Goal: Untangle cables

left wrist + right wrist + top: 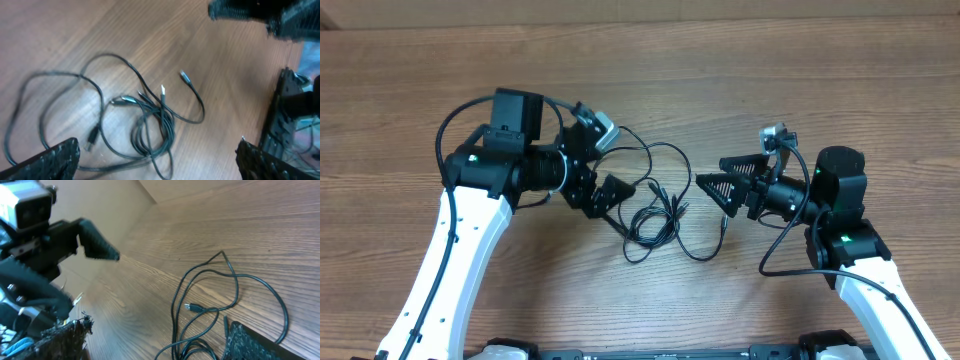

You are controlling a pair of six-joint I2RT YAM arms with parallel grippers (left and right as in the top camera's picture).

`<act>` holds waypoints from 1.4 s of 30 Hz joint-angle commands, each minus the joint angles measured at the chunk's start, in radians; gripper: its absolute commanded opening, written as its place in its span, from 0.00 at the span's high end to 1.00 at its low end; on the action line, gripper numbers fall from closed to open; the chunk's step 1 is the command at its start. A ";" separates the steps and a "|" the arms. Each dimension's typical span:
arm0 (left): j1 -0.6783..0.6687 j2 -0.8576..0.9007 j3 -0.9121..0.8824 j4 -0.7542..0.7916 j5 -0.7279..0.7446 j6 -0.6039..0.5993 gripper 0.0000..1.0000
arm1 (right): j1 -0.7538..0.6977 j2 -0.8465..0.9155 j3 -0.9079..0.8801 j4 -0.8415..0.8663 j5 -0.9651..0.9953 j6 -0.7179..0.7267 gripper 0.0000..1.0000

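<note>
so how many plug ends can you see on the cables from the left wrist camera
4 plug ends on the cables: one at the right, a silvery tip in the middle, one just left of that, one at lower left. The bundle may hide others.

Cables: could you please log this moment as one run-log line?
cables: tangled on table | left gripper: open, empty, over cables | right gripper: open, empty, beside them | untangling: unfinished

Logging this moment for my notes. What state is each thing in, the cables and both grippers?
cables: tangled in a loose bundle, lying on the table, not held.
left gripper: open, empty, over the bundle.
right gripper: open, empty, beside the bundle.
</note>
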 commanded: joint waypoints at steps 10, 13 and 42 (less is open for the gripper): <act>-0.100 0.100 -0.128 -0.022 -0.121 -0.002 0.00 | -0.006 -0.006 0.008 0.005 0.025 0.000 0.06; -0.122 0.155 -0.154 0.007 -0.121 -0.024 0.00 | -0.006 -0.006 0.008 0.005 0.025 0.000 0.06; -0.204 0.369 -0.185 0.094 -0.239 -0.111 0.16 | -0.006 -0.006 0.008 0.005 0.043 0.000 0.06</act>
